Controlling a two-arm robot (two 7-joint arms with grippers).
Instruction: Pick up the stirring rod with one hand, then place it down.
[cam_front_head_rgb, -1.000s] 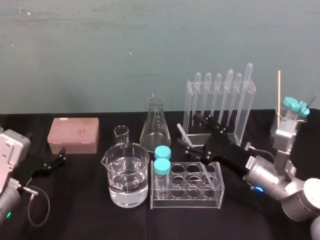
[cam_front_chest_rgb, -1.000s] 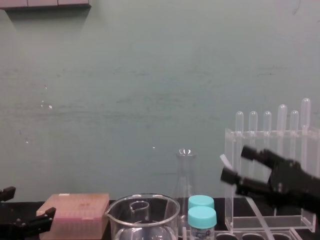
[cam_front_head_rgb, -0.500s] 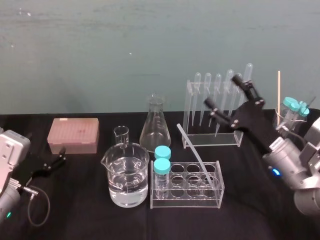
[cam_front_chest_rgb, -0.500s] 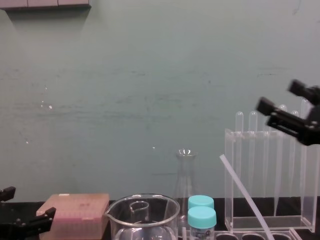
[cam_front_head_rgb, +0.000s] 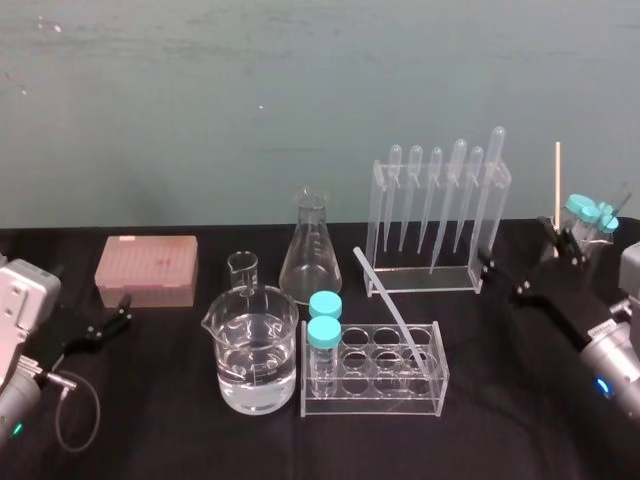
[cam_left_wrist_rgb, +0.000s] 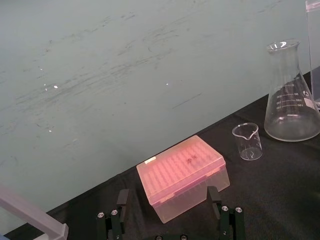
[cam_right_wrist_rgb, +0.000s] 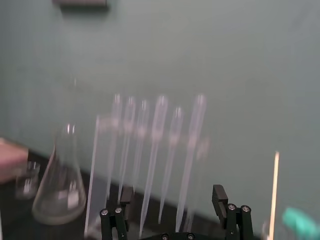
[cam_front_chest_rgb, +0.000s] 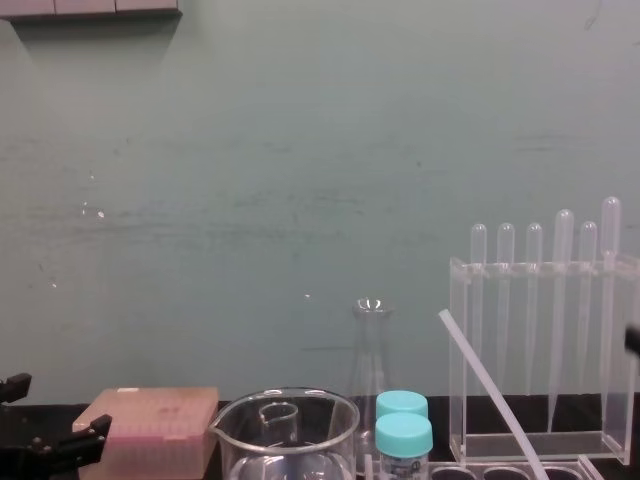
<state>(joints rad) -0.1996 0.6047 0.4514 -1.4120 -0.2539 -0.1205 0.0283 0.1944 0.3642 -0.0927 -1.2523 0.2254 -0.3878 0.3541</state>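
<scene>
The stirring rod (cam_front_head_rgb: 385, 300) is a thin whitish stick leaning aslant, its lower end in the clear tube rack (cam_front_head_rgb: 375, 395) and its upper end pointing back left. In the chest view the stirring rod (cam_front_chest_rgb: 490, 390) rises in front of the pipette stand. My right gripper (cam_front_head_rgb: 515, 258), the hand, hovers open to the right of the pipette stand, well clear of the rod. In the right wrist view the right gripper (cam_right_wrist_rgb: 171, 192) has nothing between its fingers. My left gripper (cam_front_head_rgb: 105, 325) rests open at the far left near the pink box.
A water-filled beaker (cam_front_head_rgb: 255, 365), a small beaker (cam_front_head_rgb: 243, 268) and a conical flask (cam_front_head_rgb: 310, 250) stand left of the rack. Two teal-capped tubes (cam_front_head_rgb: 323, 335) sit in the rack. The pipette stand (cam_front_head_rgb: 435, 215) is behind. Teal-capped vials (cam_front_head_rgb: 590, 215) and a wooden stick (cam_front_head_rgb: 558, 185) stand far right. A pink tip box (cam_front_head_rgb: 147, 268) is at the left.
My right gripper, open around the rod a second ago, lifted away and drew back to the right and down. The rod stays leaning in the tube rack. The left arm is still.
</scene>
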